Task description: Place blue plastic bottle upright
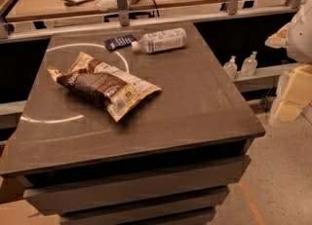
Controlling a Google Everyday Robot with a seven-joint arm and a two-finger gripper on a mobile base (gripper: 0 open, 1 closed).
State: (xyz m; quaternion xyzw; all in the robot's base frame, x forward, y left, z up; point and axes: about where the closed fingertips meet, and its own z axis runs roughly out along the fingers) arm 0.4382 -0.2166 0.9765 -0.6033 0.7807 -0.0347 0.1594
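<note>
Blue plastic bottle (161, 40) lies flat; gripper (291, 96) far right.

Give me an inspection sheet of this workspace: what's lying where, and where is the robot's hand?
Surface: dark grey table, pale ring marks on it.
Job's things: blue plastic bottle lying on its side near the far edge, white cap pointing left; not yet upright.
Clutter: brown snack bag lying flat left of centre; flat dark-blue packet just left of the cap.
Grippers: gripper not in view; only pale robot parts at the right edge.
Cables: dark cable on the desk behind.
Surroundings: two small clear bottles on a ledge right of the table.
</note>
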